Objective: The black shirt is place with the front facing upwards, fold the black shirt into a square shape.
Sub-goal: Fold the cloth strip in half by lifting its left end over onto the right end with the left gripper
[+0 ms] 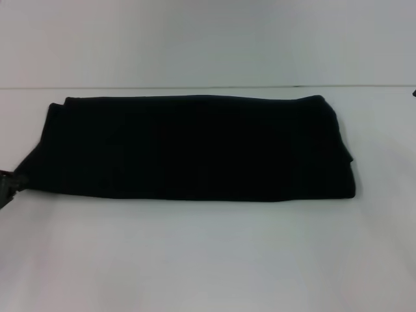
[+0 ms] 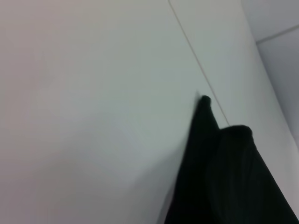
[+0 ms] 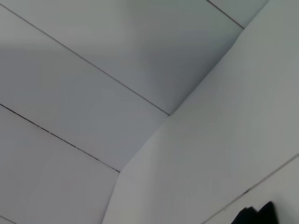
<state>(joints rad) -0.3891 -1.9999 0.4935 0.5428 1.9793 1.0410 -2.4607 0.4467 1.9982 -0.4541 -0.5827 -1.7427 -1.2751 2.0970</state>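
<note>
The black shirt [image 1: 195, 146] lies on the white table [image 1: 208, 253], folded into a long flat band that runs left to right, with no lettering showing. One end has a stepped double edge at the right [image 1: 348, 156]. My left gripper [image 1: 6, 185] shows only as a dark piece at the picture's left edge, right by the shirt's near left corner. In the left wrist view a folded end of the shirt [image 2: 219, 177] lies on the table. A small corner of the shirt [image 3: 257, 215] shows in the right wrist view. The tip of the right gripper just shows at the head view's right edge.
The table's far edge [image 1: 208, 87] meets a pale wall just behind the shirt. Bare table surface lies in front of the shirt and to its right. The right wrist view shows mostly pale wall panels [image 3: 117, 93].
</note>
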